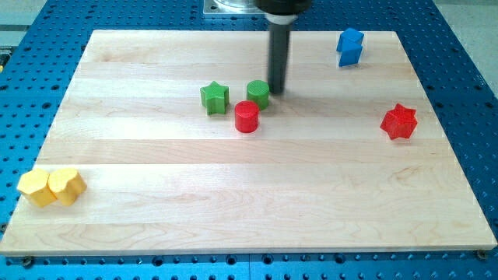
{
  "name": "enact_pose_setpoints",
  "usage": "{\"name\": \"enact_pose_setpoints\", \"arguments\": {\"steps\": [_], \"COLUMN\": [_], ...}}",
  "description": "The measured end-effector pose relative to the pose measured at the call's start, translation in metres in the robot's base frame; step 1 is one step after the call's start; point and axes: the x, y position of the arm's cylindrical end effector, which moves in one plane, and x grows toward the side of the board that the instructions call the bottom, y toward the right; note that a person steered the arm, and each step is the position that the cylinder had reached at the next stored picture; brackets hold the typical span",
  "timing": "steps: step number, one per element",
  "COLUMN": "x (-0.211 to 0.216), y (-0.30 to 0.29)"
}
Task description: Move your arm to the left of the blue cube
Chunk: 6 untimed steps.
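Wooden board (156, 218) on blue perforated table (31, 85): green star (214, 97) w/ green cylinder (258, 93) just beside, red cylinder (247, 117) touching below it, red star (399, 121) far right, two yellow blocks (51, 187) touching, bottom-left.

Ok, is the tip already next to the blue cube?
No, my tip sits beside the green cylinder near the board's middle, well to the view's left of the blue cube.

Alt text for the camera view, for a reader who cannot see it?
My tip touches down just right of the green cylinder, well left of the blue cube at the board's top right. A green star and red cylinder sit nearby, a red star right, two yellow blocks bottom left.
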Motion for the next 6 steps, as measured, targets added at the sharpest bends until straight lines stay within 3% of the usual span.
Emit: {"name": "enact_pose_setpoints", "arguments": {"steps": [1, 3, 4, 5, 6], "x": [-0.008, -0.133, -0.172, -0.138, -0.095], "y": [0.106, 0.195, 0.113, 0.056, 0.038]}}
